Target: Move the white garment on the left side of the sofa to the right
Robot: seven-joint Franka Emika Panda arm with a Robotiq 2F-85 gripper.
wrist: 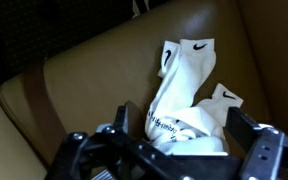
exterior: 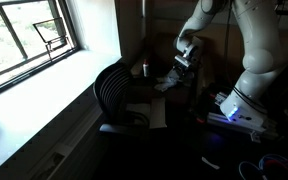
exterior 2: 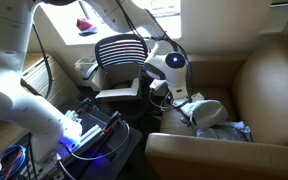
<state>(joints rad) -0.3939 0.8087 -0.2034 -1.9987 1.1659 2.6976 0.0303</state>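
The white garment (wrist: pixel 184 95), printed with a dark swoosh, lies crumpled on the tan leather sofa (wrist: pixel 94 70) seat surface, its ends lying flat. In an exterior view it sits on the seat (exterior 2: pixel 212 110). The gripper (wrist: pixel 180 122) is over it, fingers (wrist: pixel 124 122) spread either side, not pinching it.

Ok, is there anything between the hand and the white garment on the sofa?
Nothing: in the wrist view the white garment sits right between the spread fingers of the hand, lying on the sofa.
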